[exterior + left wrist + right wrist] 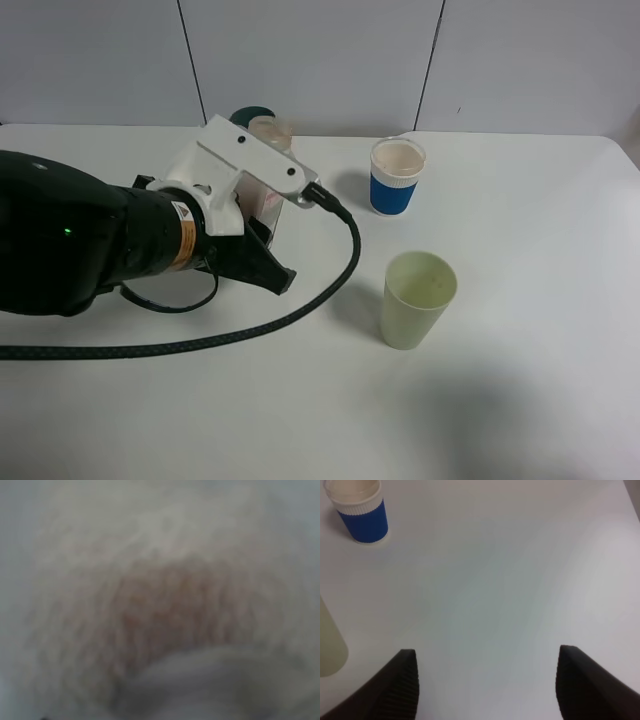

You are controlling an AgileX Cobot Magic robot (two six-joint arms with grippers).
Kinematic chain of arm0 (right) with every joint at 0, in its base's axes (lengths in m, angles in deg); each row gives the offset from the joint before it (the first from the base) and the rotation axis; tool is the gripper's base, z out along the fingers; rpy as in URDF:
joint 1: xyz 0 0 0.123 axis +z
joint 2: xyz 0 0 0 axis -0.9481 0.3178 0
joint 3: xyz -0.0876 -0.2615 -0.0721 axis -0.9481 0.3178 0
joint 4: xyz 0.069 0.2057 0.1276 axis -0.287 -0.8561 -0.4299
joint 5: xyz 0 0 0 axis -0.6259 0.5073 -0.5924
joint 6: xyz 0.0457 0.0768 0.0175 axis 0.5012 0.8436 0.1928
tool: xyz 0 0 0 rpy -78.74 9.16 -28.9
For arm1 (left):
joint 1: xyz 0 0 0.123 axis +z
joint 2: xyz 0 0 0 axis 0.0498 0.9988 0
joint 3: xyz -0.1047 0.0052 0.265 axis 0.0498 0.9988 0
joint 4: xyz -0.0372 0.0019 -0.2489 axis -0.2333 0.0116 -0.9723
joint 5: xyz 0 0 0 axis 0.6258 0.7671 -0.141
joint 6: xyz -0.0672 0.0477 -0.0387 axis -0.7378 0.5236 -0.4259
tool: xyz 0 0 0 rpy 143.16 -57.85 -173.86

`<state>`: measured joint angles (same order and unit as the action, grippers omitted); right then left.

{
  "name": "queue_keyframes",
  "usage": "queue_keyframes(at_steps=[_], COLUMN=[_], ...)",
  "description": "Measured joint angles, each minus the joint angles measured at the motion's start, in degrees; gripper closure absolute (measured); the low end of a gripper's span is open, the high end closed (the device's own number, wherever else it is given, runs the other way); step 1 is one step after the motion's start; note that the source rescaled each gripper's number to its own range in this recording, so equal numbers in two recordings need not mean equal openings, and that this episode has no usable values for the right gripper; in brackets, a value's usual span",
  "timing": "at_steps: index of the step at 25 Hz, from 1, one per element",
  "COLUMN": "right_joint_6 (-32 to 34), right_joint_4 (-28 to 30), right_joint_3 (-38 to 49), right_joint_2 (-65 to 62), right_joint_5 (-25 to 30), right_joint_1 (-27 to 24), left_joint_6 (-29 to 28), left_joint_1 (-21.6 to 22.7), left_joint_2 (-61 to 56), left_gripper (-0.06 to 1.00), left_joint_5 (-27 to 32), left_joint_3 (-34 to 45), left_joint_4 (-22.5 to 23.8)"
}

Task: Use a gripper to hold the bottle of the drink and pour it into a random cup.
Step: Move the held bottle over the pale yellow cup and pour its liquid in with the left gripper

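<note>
Exterior high shows the white table point(520, 400) with the black-covered left arm point(60, 245) lying across it. The left gripper point(265, 240) is clamped on the bottle point(272, 130) near the back edge, well apart from the cup point(418, 298). Right wrist shows the right gripper point(487, 650) spread wide above the table.

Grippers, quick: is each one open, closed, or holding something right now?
Left gripper: closed, apparently gripping the bottle, though most of the grip is hidden.
Right gripper: open, holding nothing.
</note>
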<state>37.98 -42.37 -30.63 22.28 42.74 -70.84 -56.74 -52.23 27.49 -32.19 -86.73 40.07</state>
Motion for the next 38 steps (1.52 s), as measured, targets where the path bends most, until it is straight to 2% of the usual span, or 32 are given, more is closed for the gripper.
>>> queue_keyframes(at_steps=[7, 12, 22, 38], right_joint_6=[0.00, 0.00, 0.00, 0.00], right_joint_4=[0.00, 0.00, 0.00, 0.00], right_joint_3=[0.00, 0.00, 0.00, 0.00], right_joint_2=[0.00, 0.00, 0.00, 0.00], right_joint_5=[0.00, 0.00, 0.00, 0.00], right_joint_1=[0.00, 0.00, 0.00, 0.00], left_joint_6=[-0.11, 0.51, 7.83, 14.31], left_joint_1=[-4.97, -7.91, -12.40, -14.58], left_joint_2=[3.68, 6.47, 11.06, 17.39], left_gripper=[0.92, 0.92, 0.92, 0.92], left_joint_5=[9.44, 11.77, 18.98, 20.46], left_joint_3=[-1.43, -5.35, -8.78, -13.57], left_joint_4=[0.55, 1.08, 1.92, 1.49])
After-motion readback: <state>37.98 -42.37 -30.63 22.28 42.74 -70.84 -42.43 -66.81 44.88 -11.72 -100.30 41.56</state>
